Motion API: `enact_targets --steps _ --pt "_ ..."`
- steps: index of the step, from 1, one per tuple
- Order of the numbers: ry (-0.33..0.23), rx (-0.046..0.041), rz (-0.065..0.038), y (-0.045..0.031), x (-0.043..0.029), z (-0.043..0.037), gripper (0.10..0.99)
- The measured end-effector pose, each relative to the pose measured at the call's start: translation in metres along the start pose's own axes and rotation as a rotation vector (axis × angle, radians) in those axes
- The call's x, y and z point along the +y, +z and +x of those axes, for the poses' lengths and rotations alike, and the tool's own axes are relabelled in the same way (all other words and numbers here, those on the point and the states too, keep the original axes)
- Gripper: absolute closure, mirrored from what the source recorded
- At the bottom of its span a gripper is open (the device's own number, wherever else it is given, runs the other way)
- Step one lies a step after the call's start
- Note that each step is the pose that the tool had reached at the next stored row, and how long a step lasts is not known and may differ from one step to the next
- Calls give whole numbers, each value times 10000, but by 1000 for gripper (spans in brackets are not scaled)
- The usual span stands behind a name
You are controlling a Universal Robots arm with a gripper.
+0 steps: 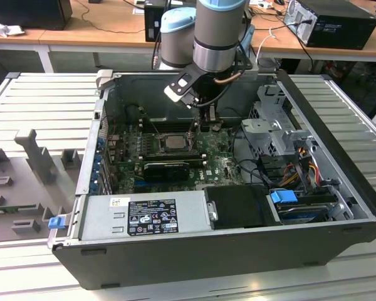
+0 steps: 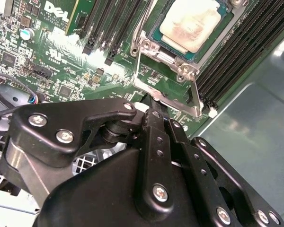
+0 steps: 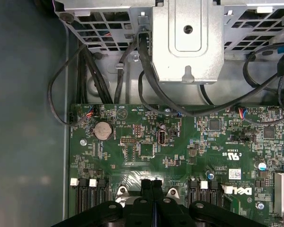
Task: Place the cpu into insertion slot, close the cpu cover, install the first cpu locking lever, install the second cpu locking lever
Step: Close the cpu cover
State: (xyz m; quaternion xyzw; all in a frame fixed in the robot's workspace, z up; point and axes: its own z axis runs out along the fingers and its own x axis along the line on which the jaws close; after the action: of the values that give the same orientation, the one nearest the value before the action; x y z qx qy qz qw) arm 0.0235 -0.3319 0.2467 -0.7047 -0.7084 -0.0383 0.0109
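Ribbed grey metal bench [image 1: 44,100] spans the lower frame; wooden desks [image 1: 94,31] line the top edge, a black computer case [image 1: 338,22] at upper right, a grey moulded tray [image 1: 25,182] at left

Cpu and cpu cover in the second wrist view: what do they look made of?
The cpu: a dull grey-beige metal top, matte with faint smears, sitting on a green, board-like edge. The cpu cover: thin bare metal, probably steel. It is silvery and fairly shiny, with bright highlights along its edges.
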Motion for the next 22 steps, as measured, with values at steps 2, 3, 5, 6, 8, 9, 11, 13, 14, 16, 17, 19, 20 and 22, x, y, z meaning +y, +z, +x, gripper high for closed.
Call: enact_targets --steps 2,3,5,6,8,9,11,13,14,16,17,19,20,22 --pt "0 0 0 0 -5 0 980" --pt "0 0 0 0 -8 0 980" --pt "0 -1 0 -1 -12 0 980" --pt "0 0 0 -1 -16 0 980" --pt "0 0 0 -1 -20 0 980" --pt "-1 -1 0 -1 -21 0 980" --pt "0 -1 0 -1 -24 0 980" --pt "1 -1 0 -1 -27 0 980" --pt "1 -1 0 -1 -30 0 980" --pt "0 0 0 -1 -32 0 980" --pt "0 -1 0 -2 -34 0 980" --pt "0 -1 0 -2 -36 0 980" --pt "0 0 0 -2 -37 0 980" --pt "0 0 0 -1 -40 0 980"
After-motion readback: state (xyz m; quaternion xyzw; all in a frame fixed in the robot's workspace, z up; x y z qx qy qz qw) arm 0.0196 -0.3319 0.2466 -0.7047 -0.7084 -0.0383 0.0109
